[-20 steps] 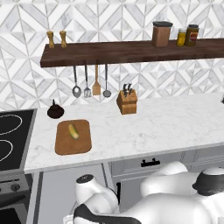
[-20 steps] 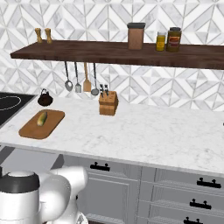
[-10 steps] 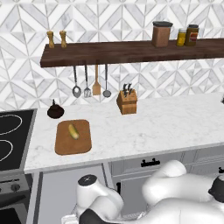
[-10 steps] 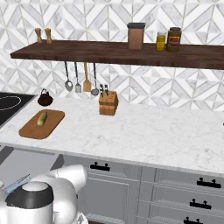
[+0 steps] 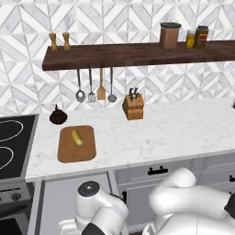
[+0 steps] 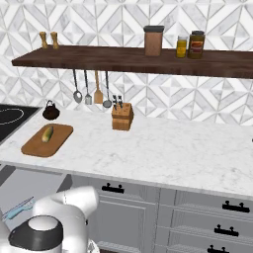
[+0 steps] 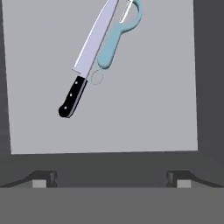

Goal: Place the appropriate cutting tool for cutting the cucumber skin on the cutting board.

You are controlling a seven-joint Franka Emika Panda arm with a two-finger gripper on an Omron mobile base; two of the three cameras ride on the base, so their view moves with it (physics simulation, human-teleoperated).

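Note:
In the hand view my gripper [image 7: 111,178] hangs open above the grey floor of an open drawer [image 7: 144,109], holding nothing. The cutting tool, a light-blue peeler [image 7: 116,38], lies at the top of that view, well away from my fingertips [image 7: 43,177]. A long knife [image 7: 72,97] with a black handle and silver blade lies against it. From the right base view the peeler [image 6: 11,213] lies in the open drawer [image 6: 29,190] at lower left. The brown cutting board [image 5: 69,153] lies on the counter near the stove with the small yellow-green cucumber [image 5: 77,137] on it.
A wooden knife block [image 5: 133,106] stands mid-counter. A dark kettle [image 5: 58,116] sits behind the board and a black cooktop [image 5: 11,142] lies to its left. Utensils [image 5: 101,87] hang under a shelf [image 5: 137,53] that carries jars. Closed drawers [image 6: 197,217] run below the counter.
The arm has sunk a little lower and shifted over the open drawer. The gripper stays open. Nothing on the counter has moved.

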